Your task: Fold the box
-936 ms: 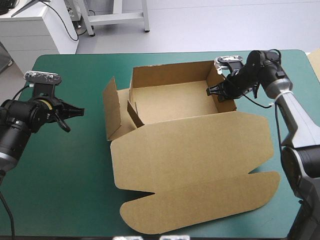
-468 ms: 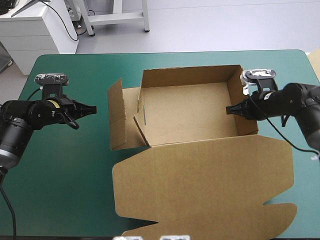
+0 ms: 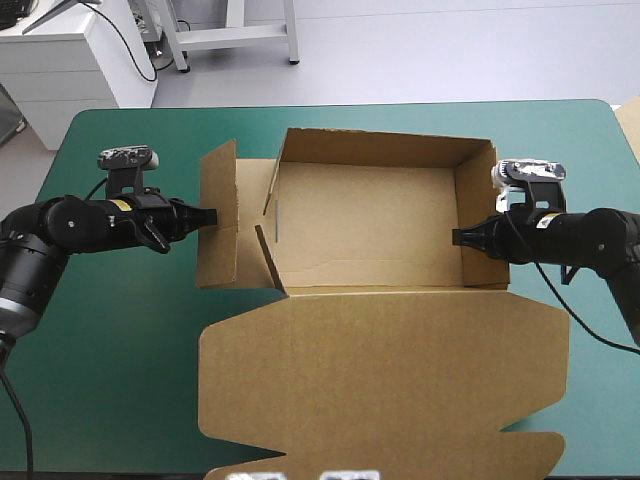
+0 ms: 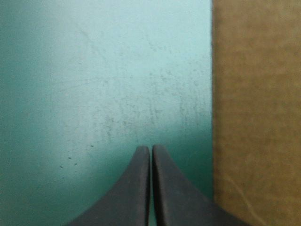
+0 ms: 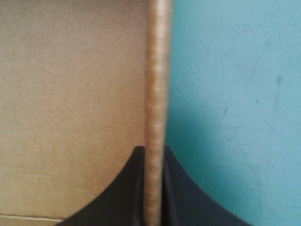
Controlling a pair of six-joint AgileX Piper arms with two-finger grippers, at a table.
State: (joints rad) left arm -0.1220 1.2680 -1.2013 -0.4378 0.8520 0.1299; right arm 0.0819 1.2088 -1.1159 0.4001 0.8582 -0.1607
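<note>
The brown box [image 3: 375, 225] stands mid-table as an open tray, with its far and right walls raised and its wide lid [image 3: 385, 375] flat toward the near edge. My right gripper [image 3: 462, 238] is shut on the top edge of the box's right wall [image 5: 157, 70], which runs between my right gripper [image 5: 154, 151]. My left gripper [image 3: 208, 215] is shut, its tip at the outer face of the upright left flap [image 3: 218, 215]. In the left wrist view the left gripper [image 4: 150, 149] points at teal-green cover, with the brown flap [image 4: 256, 113] just beside it.
A small inner flap [image 3: 268, 252] leans loose inside the box's left end. The lid's near lobes reach the table's near edge [image 3: 450, 470]. Bare teal-green cover [image 3: 110, 340] lies left of the box, under and near my left arm.
The box has slid toward the near edge and turned square to the table, held by my right gripper. My left gripper has moved right, up to the left flap.
</note>
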